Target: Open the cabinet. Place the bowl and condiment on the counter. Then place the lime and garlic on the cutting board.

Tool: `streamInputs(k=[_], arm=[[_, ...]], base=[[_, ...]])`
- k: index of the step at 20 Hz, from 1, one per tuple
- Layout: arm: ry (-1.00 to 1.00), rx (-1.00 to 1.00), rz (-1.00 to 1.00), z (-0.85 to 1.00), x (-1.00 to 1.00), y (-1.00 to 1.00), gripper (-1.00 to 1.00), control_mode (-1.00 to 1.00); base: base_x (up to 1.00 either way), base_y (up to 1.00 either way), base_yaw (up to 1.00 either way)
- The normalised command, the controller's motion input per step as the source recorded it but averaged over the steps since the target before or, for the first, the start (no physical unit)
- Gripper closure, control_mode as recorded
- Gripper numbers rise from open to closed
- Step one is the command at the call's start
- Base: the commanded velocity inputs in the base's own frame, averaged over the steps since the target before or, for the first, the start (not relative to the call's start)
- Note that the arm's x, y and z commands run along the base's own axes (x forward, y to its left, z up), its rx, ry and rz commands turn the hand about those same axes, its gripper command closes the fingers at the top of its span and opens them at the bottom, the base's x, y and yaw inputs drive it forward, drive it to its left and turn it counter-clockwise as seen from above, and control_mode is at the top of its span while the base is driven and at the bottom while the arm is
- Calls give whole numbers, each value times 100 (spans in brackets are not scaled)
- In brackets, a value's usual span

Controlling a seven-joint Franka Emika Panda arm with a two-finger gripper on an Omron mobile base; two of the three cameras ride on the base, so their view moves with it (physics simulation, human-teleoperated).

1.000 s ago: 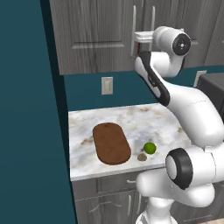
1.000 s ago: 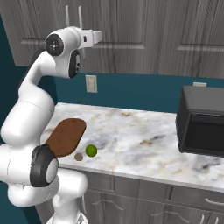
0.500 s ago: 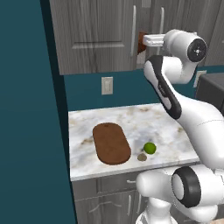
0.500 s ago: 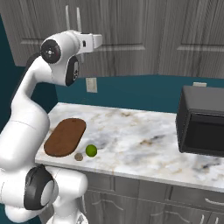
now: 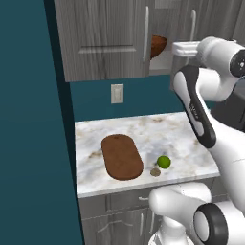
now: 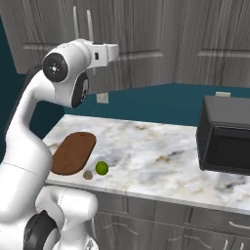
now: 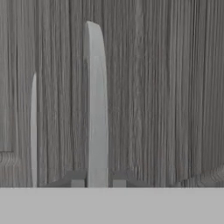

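Note:
My gripper [image 7: 98,183] is shut on the slim silver bar handle [image 7: 96,109] of the grey cabinet's right door [image 5: 184,24]. That door stands partly open, and the reddish-brown bowl [image 5: 158,45] shows on the shelf in the gap. The left door [image 5: 105,38] is closed. The condiment is hidden. On the marble counter [image 5: 93,139] lies the dark oval cutting board [image 5: 122,156]. To its right sit the green lime [image 5: 164,161] and the small tan garlic [image 5: 155,172], both off the board. The right base view also shows the lime [image 6: 101,168], garlic [image 6: 88,175] and board [image 6: 74,152].
A black microwave [image 6: 225,141] stands on the counter's right end. A wall outlet [image 5: 116,93] sits under the cabinet. A teal wall [image 5: 33,143] bounds the counter on the left. Drawer fronts [image 6: 161,219] run below the counter edge.
My hand has swung to the right with the handle, pulling the right door further open. The bowl inside has come into sight. Lime, garlic and board have not moved.

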Motion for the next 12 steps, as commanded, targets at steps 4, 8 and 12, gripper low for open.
streamInputs(k=[4, 8, 12], arm=[[0, 0, 0, -6, -51, -57, 100, -100], [0, 0, 0, -10, -43, -53, 100, -100], [1, 0, 0, -6, -18, -51, 100, -100]], base=[[0, 0, 0], [0, 0, 0], [0, 0, 0]])
